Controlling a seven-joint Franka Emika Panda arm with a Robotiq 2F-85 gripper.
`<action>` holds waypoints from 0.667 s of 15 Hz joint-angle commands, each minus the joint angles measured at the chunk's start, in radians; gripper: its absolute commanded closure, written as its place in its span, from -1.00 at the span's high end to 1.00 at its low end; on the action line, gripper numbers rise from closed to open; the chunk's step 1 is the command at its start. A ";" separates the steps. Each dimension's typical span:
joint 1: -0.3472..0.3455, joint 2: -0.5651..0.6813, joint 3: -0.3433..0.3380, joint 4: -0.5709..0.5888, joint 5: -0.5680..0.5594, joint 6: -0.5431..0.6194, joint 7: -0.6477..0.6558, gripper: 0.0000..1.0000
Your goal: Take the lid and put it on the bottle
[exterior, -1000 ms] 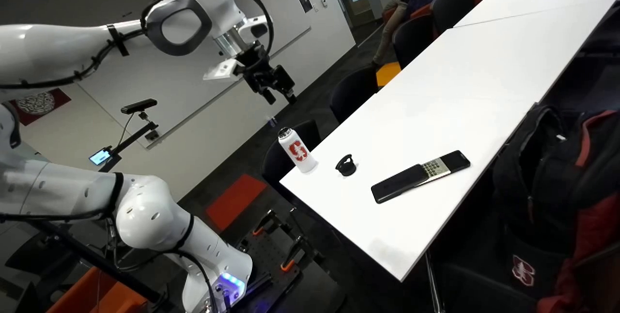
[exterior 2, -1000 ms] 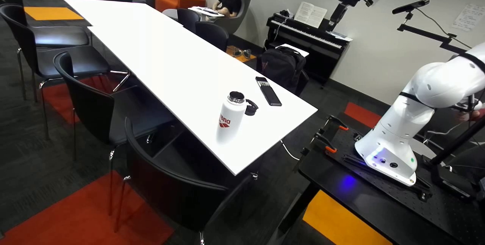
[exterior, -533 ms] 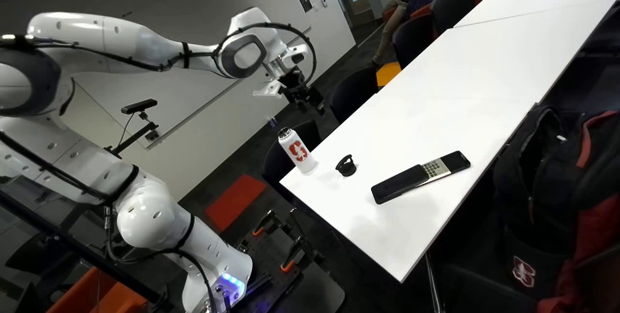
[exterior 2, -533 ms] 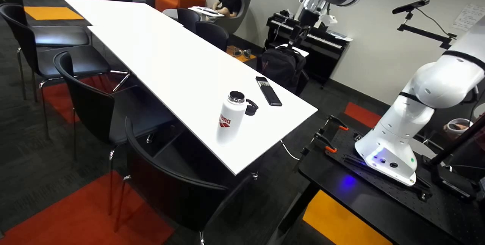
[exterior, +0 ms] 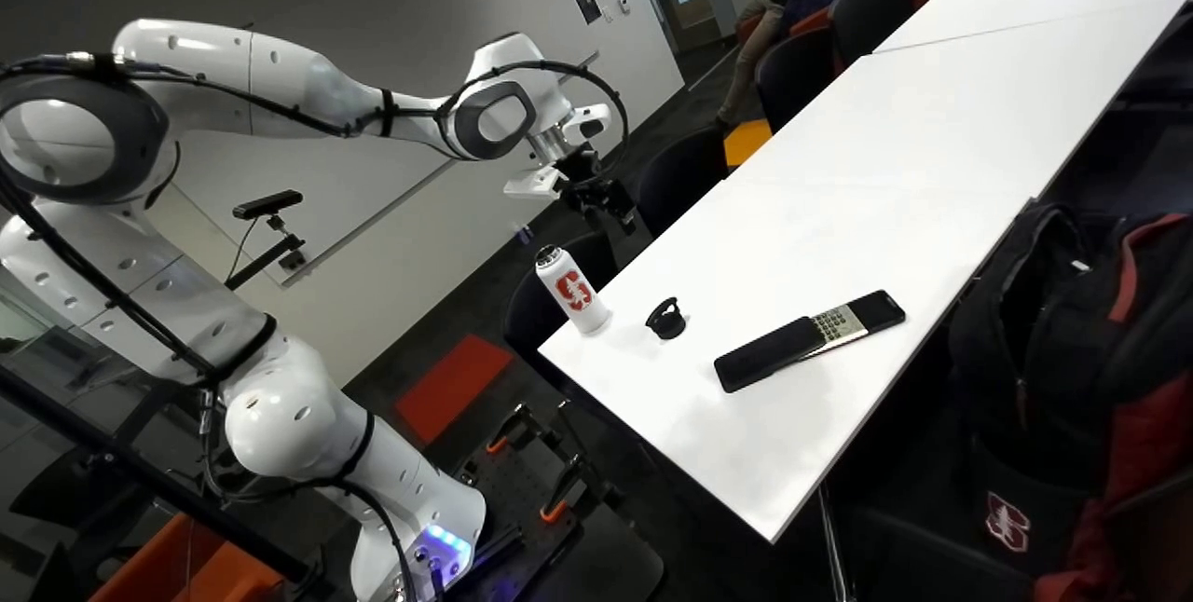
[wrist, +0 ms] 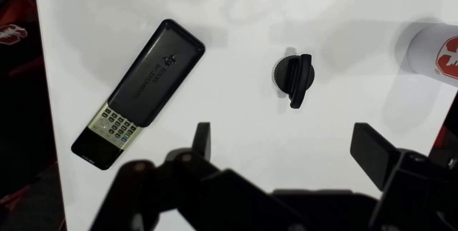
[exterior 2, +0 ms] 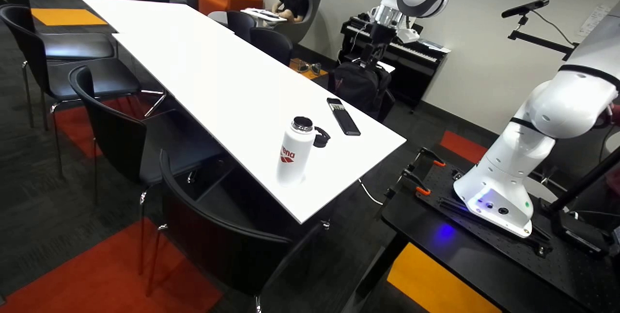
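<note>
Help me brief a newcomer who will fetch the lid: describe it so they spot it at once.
Find the long white table and go to its end nearest the robot base. There, between the standing white bottle and the calculator, sits the lid. It is the small round black piece with a loop handle, unlike the long flat calculator and tall white bottle.

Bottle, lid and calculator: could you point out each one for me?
Bottle (exterior 2: 300, 152): an exterior view, on its white side.
Lid (wrist: 302, 77): the wrist view, on its loop.
Calculator (wrist: 143, 89): the wrist view, on its black cover.
</note>
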 commanded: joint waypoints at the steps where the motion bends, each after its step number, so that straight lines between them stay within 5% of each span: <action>1: -0.001 0.061 0.021 0.040 0.000 0.007 0.080 1.00; 4: 0.017 0.171 0.048 0.091 0.064 0.063 0.157 1.00; 10: 0.065 0.420 0.067 0.201 0.013 0.154 0.318 1.00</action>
